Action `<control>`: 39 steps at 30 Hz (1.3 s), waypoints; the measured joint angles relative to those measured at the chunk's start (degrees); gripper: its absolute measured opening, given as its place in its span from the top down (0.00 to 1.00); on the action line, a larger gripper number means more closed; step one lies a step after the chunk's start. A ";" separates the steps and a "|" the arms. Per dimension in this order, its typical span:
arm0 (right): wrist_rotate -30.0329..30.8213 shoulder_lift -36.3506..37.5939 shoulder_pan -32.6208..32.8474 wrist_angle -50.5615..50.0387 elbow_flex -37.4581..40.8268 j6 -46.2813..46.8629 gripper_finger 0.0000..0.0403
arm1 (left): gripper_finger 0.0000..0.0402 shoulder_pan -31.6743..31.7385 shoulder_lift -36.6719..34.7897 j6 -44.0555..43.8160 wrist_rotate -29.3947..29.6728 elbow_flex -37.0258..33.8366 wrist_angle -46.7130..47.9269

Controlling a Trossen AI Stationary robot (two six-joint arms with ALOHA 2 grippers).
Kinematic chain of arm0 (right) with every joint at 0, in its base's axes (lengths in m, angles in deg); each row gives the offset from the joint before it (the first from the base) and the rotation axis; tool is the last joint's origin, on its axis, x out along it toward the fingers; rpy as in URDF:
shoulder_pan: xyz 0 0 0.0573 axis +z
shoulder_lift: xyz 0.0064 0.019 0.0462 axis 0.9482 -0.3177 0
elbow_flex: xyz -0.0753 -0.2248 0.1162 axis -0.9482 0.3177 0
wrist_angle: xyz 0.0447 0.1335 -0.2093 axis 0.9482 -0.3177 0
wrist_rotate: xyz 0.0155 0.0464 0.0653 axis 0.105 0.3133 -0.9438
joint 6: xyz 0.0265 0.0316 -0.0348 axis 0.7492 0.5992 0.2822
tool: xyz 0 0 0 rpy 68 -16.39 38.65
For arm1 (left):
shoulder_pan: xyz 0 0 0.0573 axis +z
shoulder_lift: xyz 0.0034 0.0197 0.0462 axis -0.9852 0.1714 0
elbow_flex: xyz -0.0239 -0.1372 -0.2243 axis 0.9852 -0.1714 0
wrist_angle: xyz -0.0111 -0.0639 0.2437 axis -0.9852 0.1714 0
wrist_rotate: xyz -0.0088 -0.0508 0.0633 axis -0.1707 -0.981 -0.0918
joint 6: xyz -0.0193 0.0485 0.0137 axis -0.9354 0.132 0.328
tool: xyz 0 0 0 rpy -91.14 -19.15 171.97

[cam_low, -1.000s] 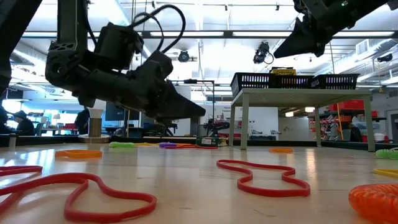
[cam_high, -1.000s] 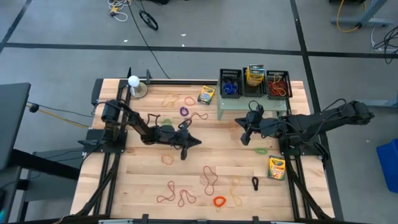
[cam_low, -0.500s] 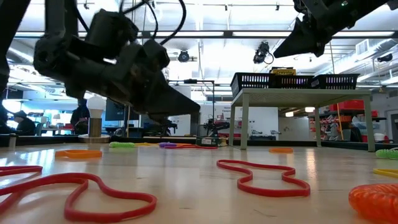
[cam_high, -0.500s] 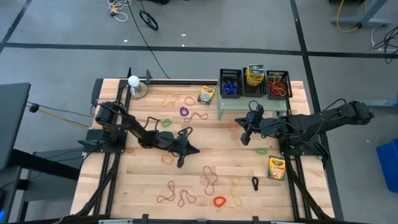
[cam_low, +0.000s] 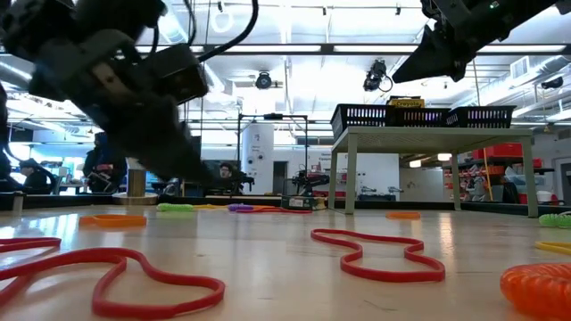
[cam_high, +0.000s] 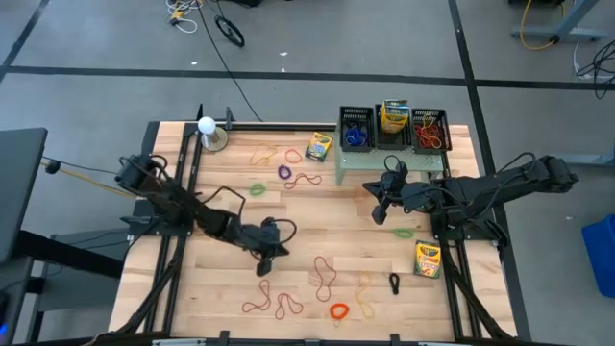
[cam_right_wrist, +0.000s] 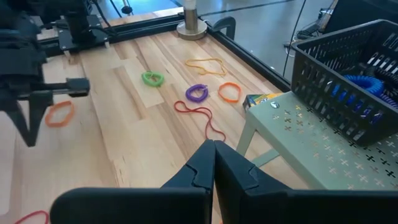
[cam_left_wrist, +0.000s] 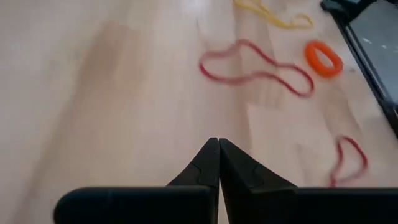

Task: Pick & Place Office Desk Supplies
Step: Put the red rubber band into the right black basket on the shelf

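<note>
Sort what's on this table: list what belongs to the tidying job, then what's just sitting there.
Job items:
crayon box
purple ring
green ring
orange ring
red rubber band
black baskets

Just there:
pale green stand
white ball on a base

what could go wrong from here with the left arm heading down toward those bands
1. The left tool is shut with nothing in it; unless it opens, it may just push a band aside.
2. The red rubber band and orange ring lie close together, so a grab might catch both.
3. The bands lie flat on the table, so the fingertips may scrape the wood.
</note>
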 joint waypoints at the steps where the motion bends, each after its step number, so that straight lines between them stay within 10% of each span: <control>1: 0.02 0.00 -0.02 0.03 0.00 0.01 0.97 | 0.98 -0.99 -0.02 -1.62 0.22 0.00 1.07; 14: -0.24 0.00 0.00 0.47 -0.04 0.02 0.97 | 0.90 -12.19 -0.02 -16.95 5.42 0.27 9.67; 27: -0.22 0.00 -0.01 0.46 -0.06 0.02 0.97 | 0.94 -18.21 0.00 -19.80 0.06 18.43 46.27; 39: -0.17 0.00 0.00 0.44 -0.11 0.02 0.97 | 0.67 -18.80 0.01 -21.80 5.34 24.65 49.69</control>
